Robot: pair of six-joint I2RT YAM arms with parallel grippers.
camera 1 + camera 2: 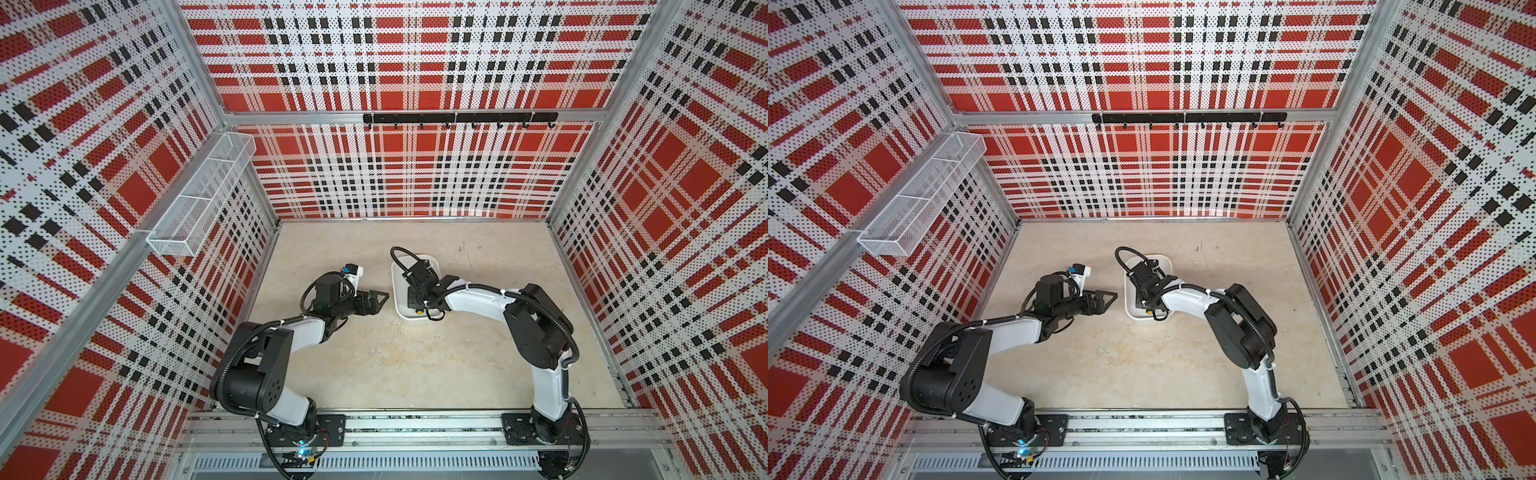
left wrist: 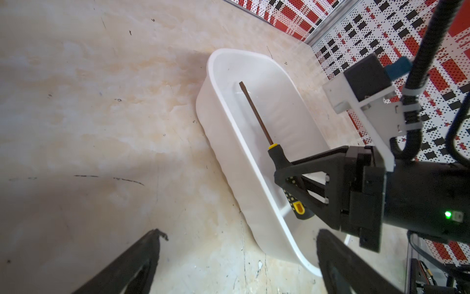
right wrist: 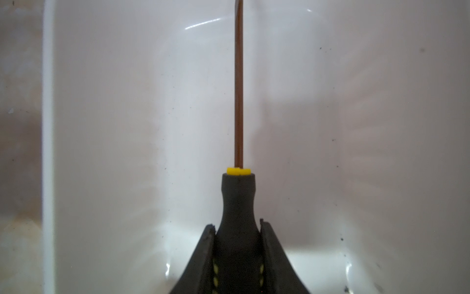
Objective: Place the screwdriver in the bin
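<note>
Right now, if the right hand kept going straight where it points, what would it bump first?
Probably the far end wall of the bin; the screwdriver gripped in the right hand pokes ahead, so its tip would touch first.

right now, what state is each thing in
screwdriver: gripped by its handle, shaft inside the bin, not released
bin: upright on the table, otherwise empty
right claw: shut on the screwdriver handle
left claw: open, empty, beside the bin
wire basket: empty
</note>
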